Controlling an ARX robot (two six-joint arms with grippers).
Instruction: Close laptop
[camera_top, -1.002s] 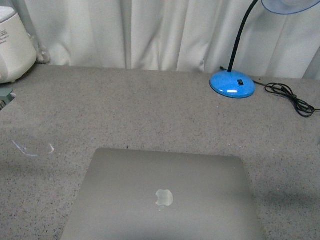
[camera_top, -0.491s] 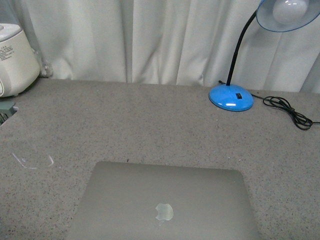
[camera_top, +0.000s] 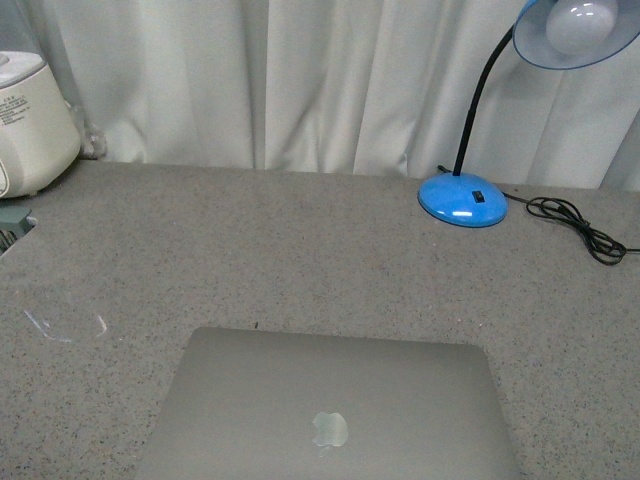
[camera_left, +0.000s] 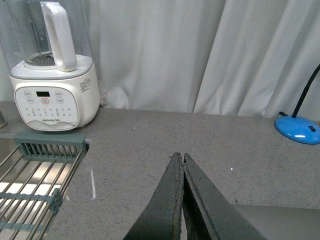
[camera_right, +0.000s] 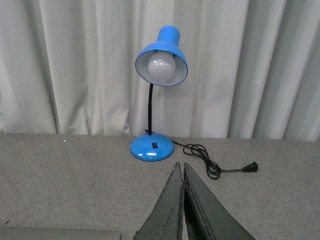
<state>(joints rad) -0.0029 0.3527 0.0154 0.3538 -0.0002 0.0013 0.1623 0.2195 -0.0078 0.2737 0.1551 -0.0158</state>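
Observation:
The laptop (camera_top: 330, 410) lies shut and flat at the near edge of the grey speckled counter, its grey-silver lid up with the pale apple logo (camera_top: 329, 429) showing. A corner of the same lid shows in the left wrist view, laptop (camera_left: 280, 222), and a sliver in the right wrist view, laptop (camera_right: 60, 234). Neither arm appears in the front view. My left gripper (camera_left: 180, 160) is shut, fingers pressed together, hovering over bare counter beside the lid. My right gripper (camera_right: 180, 167) is shut too, empty, pointing toward the lamp.
A blue desk lamp (camera_top: 463, 197) stands at the back right, its black cord (camera_top: 580, 228) trailing right with the plug (camera_right: 250, 168) loose on the counter. A white appliance (camera_left: 55, 95) sits back left beside a metal rack (camera_left: 35, 175). White curtains hang behind.
The front view has tilted slightly upward: the laptop, lamp base and cord sit lower in frame and the lamp's bulb has come into sight. The laptop itself stays shut.

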